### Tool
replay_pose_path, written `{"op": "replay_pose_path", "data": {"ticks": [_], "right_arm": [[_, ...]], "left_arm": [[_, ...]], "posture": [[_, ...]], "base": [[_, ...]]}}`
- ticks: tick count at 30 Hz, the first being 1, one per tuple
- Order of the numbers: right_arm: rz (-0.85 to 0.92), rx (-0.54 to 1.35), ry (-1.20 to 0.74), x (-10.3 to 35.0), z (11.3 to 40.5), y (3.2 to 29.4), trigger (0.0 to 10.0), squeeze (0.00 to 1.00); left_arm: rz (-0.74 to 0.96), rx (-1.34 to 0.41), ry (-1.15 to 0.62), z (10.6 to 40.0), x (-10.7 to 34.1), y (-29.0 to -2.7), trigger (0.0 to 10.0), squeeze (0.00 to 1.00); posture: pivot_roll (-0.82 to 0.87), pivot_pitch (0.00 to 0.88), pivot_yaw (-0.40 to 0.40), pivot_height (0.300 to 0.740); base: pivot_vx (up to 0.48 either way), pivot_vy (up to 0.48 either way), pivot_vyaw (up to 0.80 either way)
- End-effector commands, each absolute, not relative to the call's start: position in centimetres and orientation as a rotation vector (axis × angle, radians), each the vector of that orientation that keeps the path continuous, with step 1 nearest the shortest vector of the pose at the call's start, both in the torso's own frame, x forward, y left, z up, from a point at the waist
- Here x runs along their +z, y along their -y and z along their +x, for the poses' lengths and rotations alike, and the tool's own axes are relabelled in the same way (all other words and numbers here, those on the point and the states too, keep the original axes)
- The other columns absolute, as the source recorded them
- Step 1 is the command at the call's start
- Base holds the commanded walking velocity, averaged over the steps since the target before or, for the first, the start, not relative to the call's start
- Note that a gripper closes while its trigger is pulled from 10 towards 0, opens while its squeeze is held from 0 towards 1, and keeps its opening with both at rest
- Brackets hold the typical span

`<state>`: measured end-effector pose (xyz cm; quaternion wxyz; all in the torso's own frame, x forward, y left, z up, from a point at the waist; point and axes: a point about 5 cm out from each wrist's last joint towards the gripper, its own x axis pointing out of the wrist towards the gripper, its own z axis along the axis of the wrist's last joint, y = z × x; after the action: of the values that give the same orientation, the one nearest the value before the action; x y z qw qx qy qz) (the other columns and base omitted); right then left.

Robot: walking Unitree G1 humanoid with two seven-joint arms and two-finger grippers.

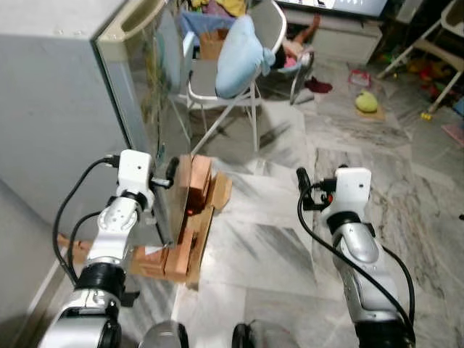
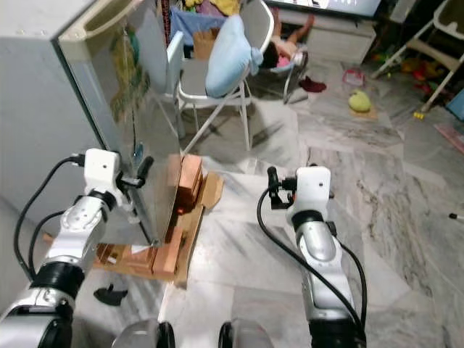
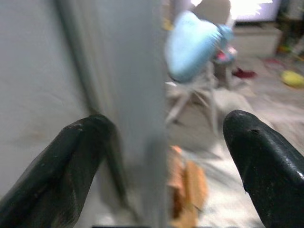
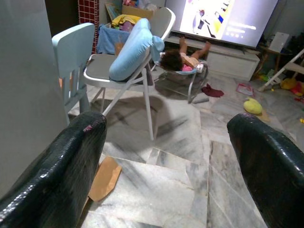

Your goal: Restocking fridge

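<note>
Marble floor (image 1: 290,239) stretches toward a folding chair (image 4: 123,76) with a pale blue cushion (image 4: 133,50); the right wrist view adds a screen (image 4: 223,19) behind. Left gripper (image 3: 164,156), fingers spread, straddles the grey fridge door's edge (image 1: 138,109) above cardboard boxes (image 1: 192,217). Right gripper (image 4: 171,161) hovers open, raised forward.

chair (image 1: 217,80) w/ blue pillow (image 1: 239,54) | cardboard (image 1: 192,217) on floor | TV (image 4: 223,19) on
</note>
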<state>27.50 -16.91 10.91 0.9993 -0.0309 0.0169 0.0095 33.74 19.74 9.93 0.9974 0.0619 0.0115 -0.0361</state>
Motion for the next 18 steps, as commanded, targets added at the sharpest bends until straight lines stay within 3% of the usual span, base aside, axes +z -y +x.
{"op": "replay_pose_path", "data": {"ticks": [1,10,18], "right_arm": [[-0.065,0.022,-0.041,10.9,27.4,16.9,10.0,0.0],[-0.064,0.036,-0.052,10.9,27.7,16.6,10.0,0.0],[-0.051,0.033,-0.059,10.6,27.8,16.4,10.0,0.0]], "left_arm": [[0.118,-0.056,0.011,34.1,10.7,-20.0,10.0,0.0],[0.118,-0.08,0.013,34.2,10.2,-19.6,10.0,0.0],[0.117,-0.184,0.032,36.1,11.4,-15.5,10.0,0.0]], "posture": [[-0.07,0.06,-0.089,0.74],[-0.05,0.073,-0.093,0.74],[-0.04,0.067,-0.092,0.74]], "base": [[0.0,0.0,0.0],[0.0,0.0,0.0],[0.0,0.0,0.0]]}}
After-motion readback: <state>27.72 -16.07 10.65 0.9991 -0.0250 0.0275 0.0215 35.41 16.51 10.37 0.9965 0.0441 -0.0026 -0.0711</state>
